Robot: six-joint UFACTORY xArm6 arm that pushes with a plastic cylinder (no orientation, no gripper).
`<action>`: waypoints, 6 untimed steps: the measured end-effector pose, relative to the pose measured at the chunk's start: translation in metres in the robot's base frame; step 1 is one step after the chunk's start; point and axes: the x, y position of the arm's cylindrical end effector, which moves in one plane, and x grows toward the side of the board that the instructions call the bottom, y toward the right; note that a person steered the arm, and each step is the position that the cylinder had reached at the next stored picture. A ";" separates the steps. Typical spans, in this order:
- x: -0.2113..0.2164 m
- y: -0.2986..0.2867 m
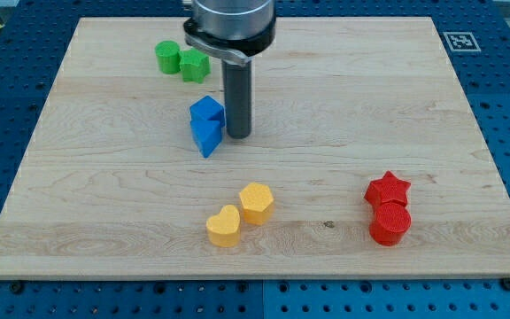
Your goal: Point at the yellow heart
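The yellow heart (224, 226) lies on the wooden board near the view's bottom, left of centre. A yellow hexagon block (256, 203) touches it at its upper right. My tip (238, 136) is the lower end of the dark rod, standing above the yellow pair and well apart from it. The tip is just right of two blue blocks (206, 124) stacked close together, nearly touching them.
Two green blocks (182, 61) sit at the view's top left, beside the arm's body. A red star (388, 190) and a red cylinder (390, 223) sit together at the view's lower right. The board (104, 177) lies on a blue perforated table.
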 end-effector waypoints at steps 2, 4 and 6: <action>0.003 -0.025; 0.036 0.035; 0.042 -0.003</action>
